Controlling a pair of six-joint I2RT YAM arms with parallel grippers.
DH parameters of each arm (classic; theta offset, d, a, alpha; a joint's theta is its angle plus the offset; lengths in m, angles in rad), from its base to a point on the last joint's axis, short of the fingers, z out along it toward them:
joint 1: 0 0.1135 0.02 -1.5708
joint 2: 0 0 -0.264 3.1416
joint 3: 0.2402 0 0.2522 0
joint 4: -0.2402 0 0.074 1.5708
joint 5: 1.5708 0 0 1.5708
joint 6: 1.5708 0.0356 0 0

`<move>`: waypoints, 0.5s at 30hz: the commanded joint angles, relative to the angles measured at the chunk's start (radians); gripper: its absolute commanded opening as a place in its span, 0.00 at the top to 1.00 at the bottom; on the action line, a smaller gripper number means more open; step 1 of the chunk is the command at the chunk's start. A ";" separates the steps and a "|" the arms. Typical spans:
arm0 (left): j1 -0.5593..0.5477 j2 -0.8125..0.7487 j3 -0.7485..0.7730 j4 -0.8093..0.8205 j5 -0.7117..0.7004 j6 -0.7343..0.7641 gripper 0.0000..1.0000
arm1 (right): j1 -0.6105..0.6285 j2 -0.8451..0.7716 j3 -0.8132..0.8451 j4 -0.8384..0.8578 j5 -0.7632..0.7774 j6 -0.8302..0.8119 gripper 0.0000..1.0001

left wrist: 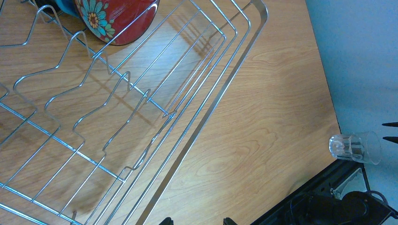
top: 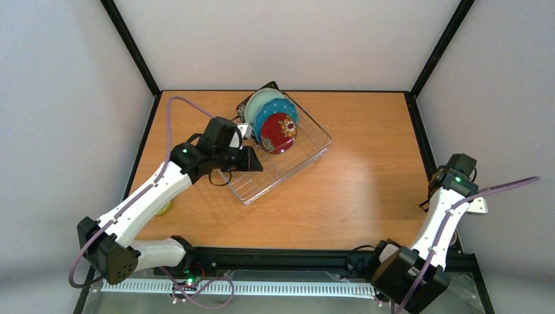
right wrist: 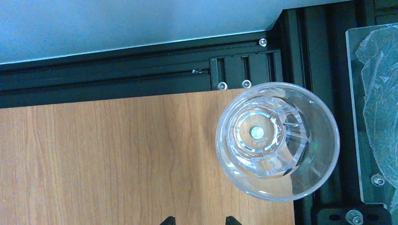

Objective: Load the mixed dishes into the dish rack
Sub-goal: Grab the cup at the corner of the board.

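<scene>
Right hand (right wrist: 199, 221) open, tips apart, nothing between them, poised above the glass (right wrist: 277, 140) but off to one side of it, not yet lined up. Glass upright, mouth up, at a corner of the surface (right wrist: 108, 159), hard by the black frame (right wrist: 141, 61) and well apart from the rack (top: 275, 178). Left hand (left wrist: 197, 221) likewise open and empty, hanging over the rack's near rim beside bare wire bays. Racked on edge at the far end: red plate (top: 279, 133) in front, blue plate (top: 283, 108) and mint plate (top: 260, 99) behind. Judging by looks: light, rigid, slick-walled, breakable, so no hard squeeze and no knocks against wire. Thick faceted base, thinner smooth wall toward the mouth. Best taken across the wall about halfway up, one finger on each side, or pinched at the rim with one finger inside and one outside. Centre over it first, then lower slowly. Tall for its base, so likely to tip or skate if touched by one finger ahead of the other; close to the edge besides, so easily pushed off. Close only until firm. Carry level, clear of the plates, and set gently into a free bay
</scene>
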 commanded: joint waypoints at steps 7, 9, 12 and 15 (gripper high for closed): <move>-0.009 -0.041 -0.015 -0.029 -0.004 -0.003 0.42 | -0.091 0.021 -0.065 0.041 -0.021 -0.025 0.38; -0.009 -0.041 -0.013 -0.032 0.000 0.001 0.42 | -0.107 0.030 -0.068 0.042 -0.012 -0.031 0.37; -0.010 -0.042 -0.008 -0.036 0.007 0.004 0.42 | -0.138 0.042 -0.070 0.045 -0.007 -0.036 0.36; -0.009 -0.044 -0.002 -0.040 0.014 0.009 0.42 | -0.155 0.045 -0.082 0.056 -0.010 -0.037 0.36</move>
